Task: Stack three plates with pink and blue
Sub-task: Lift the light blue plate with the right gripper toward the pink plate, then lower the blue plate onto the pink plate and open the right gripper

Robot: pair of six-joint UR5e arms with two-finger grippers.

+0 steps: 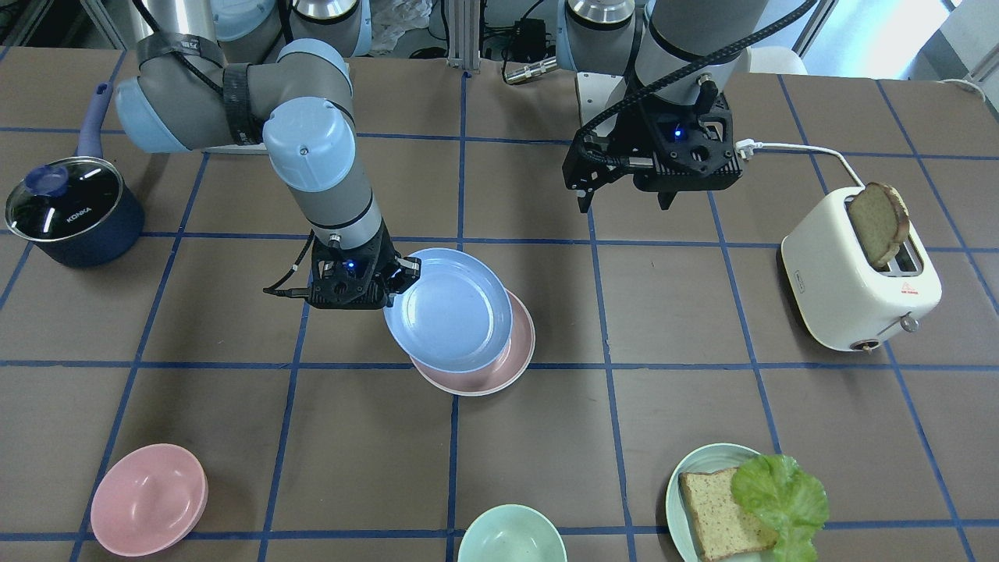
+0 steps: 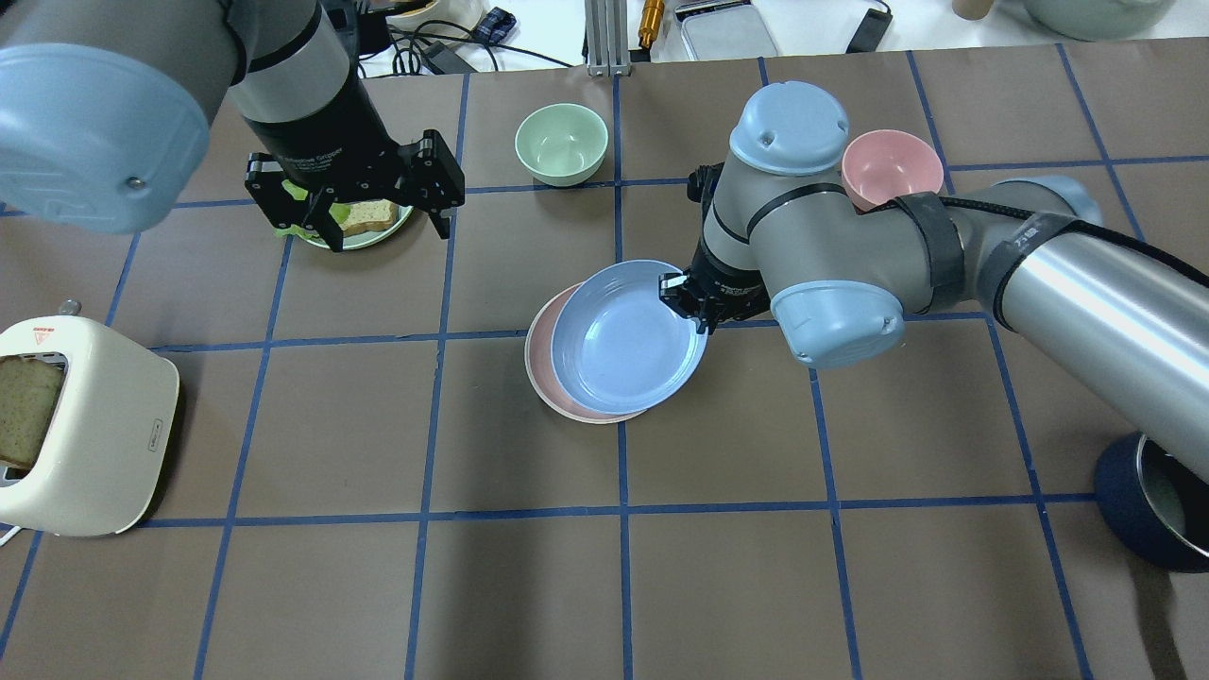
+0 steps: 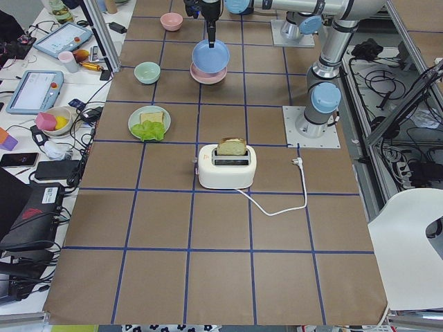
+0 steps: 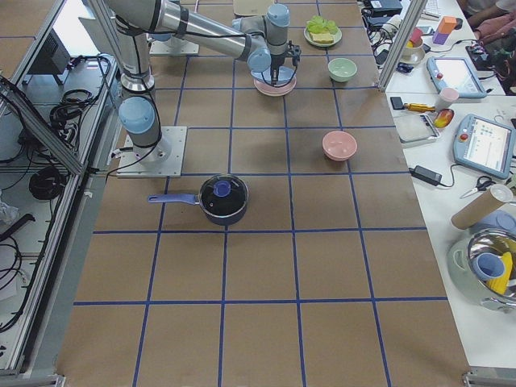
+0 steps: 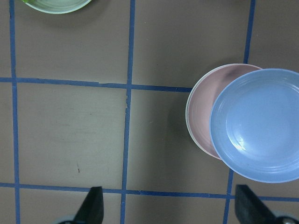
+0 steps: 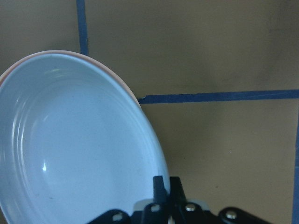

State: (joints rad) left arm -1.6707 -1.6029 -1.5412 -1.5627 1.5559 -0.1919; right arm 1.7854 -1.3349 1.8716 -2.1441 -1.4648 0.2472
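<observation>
My right gripper [image 1: 402, 275] is shut on the rim of the light blue plate [image 1: 453, 308] and holds it over the pink plate [image 1: 517, 351], offset toward the robot's right. The pink plate lies flat on the table; whether the two touch I cannot tell. The right wrist view shows the fingers [image 6: 160, 185] pinching the blue rim [image 6: 70, 149]. A thin pale edge runs along the pink rim [image 5: 203, 112]. My left gripper [image 2: 368, 203] is open and empty, high above the table; its fingertips [image 5: 93, 207] show in the left wrist view.
A cream toaster [image 1: 858, 277] with a bread slice stands at the robot's left, its cable [image 1: 804, 148] behind it. A navy pot [image 1: 70, 211] stands at the right. A pink bowl [image 1: 148, 499], a green bowl [image 1: 511, 535] and a green plate [image 1: 691, 468] with bread and lettuce line the far edge.
</observation>
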